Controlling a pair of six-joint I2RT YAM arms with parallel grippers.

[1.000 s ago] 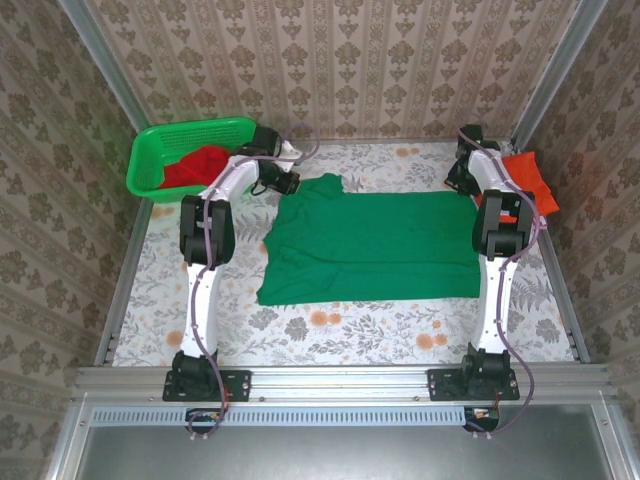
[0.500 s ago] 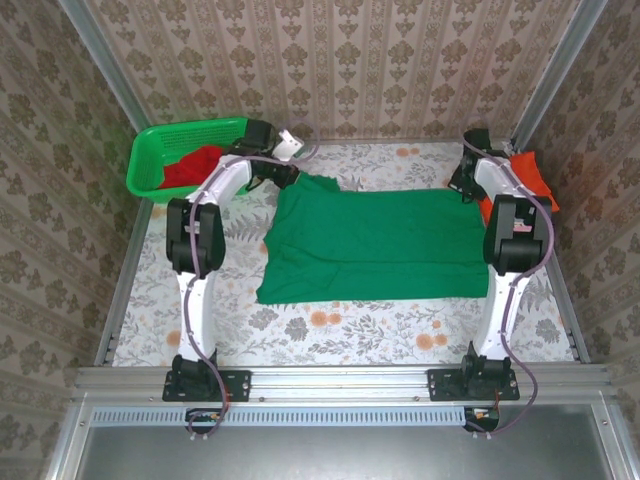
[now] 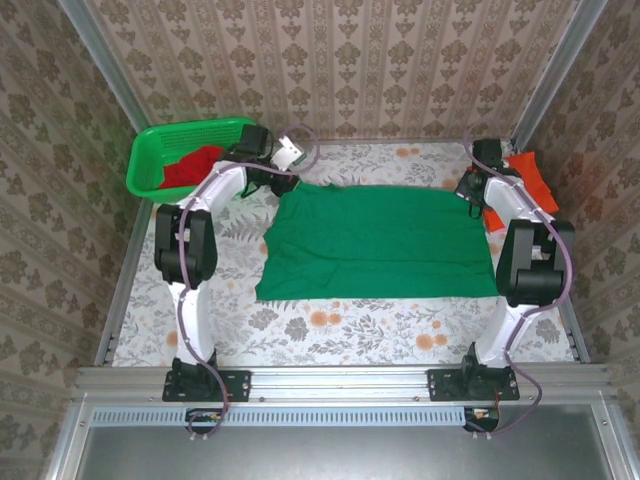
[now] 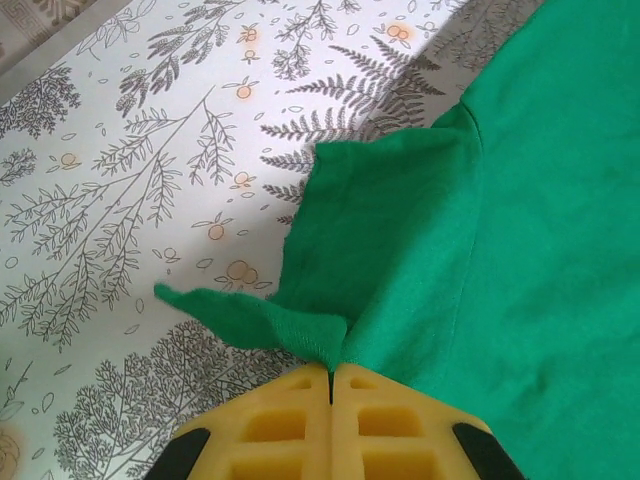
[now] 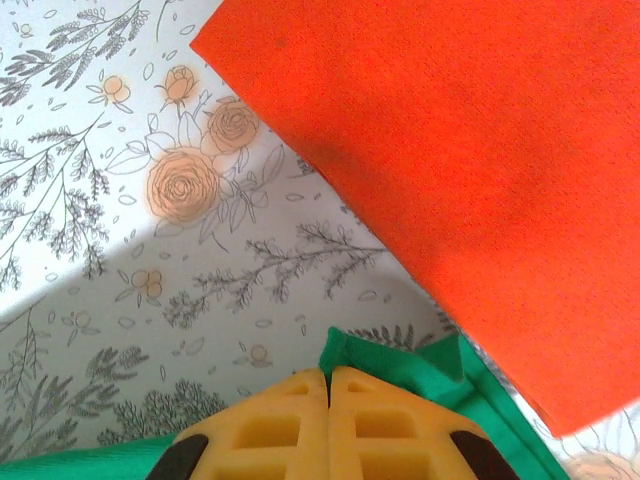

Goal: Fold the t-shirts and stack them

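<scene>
Green shirt (image 3: 375,245), spread flat at mid-table. Its two far corners are clamped between the closed fingers of the left gripper (image 4: 330,378) and the right gripper (image 5: 328,382), probably so the far edge can be pulled taut for folding.

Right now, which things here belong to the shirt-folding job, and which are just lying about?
In the job:
green t-shirt, spread flat
orange-red t-shirt, far right
red t-shirt, in the green basket
left hand and right hand, each pinching the green t-shirt's far edge

Lying about:
green basket
flowered table
</scene>
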